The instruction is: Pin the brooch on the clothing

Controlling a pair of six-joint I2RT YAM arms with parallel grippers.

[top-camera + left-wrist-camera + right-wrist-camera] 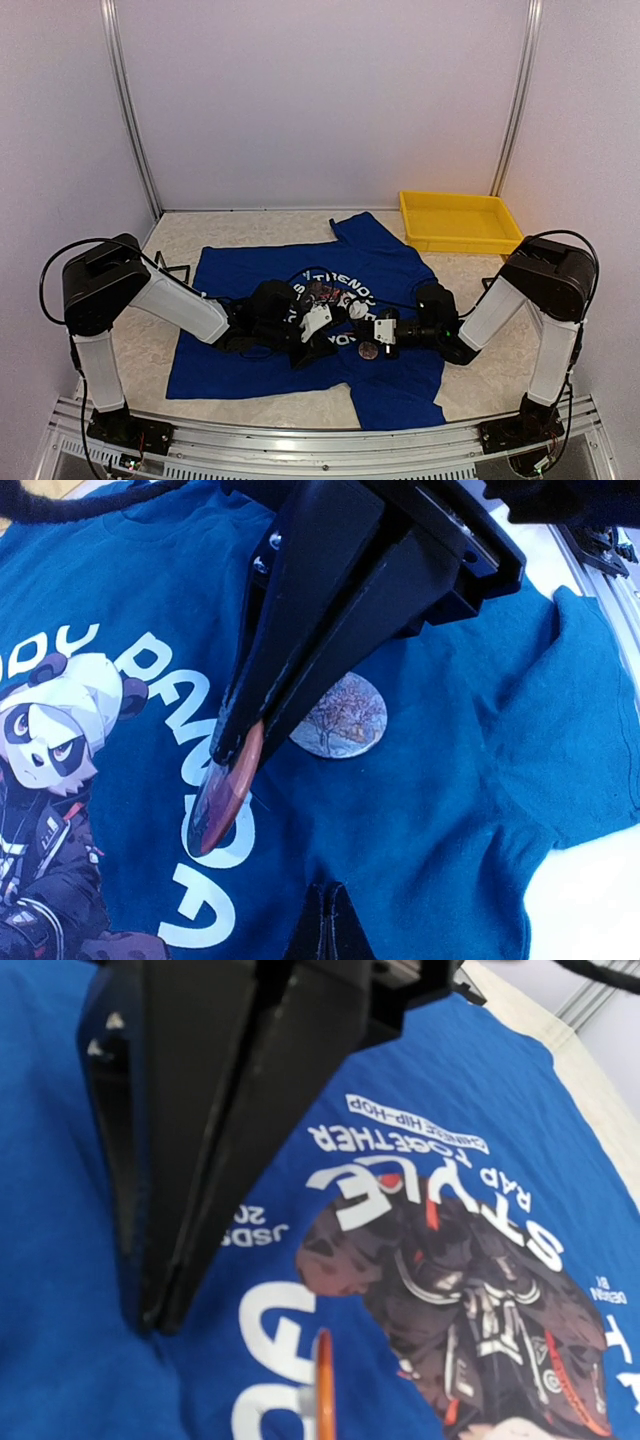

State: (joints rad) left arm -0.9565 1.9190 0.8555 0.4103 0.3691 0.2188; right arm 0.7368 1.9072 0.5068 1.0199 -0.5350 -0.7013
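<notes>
Clamped edge-on in the left gripper [235,748], a reddish brooch [225,798] is held beside the panda print [50,740] on the T-shirt [450,780]; the right gripper [155,1320] is seen closed.

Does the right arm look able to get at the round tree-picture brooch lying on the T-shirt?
Probably yes: the tree-picture brooch lies uncovered beside the right gripper, though the left gripper crowds close.

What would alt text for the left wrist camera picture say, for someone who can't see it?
The robot's left hand pinches a reddish-brown brooch, seen edge-on, over a blue panda T-shirt. A second round brooch with a tree picture lies flat on the shirt beside it.
</notes>
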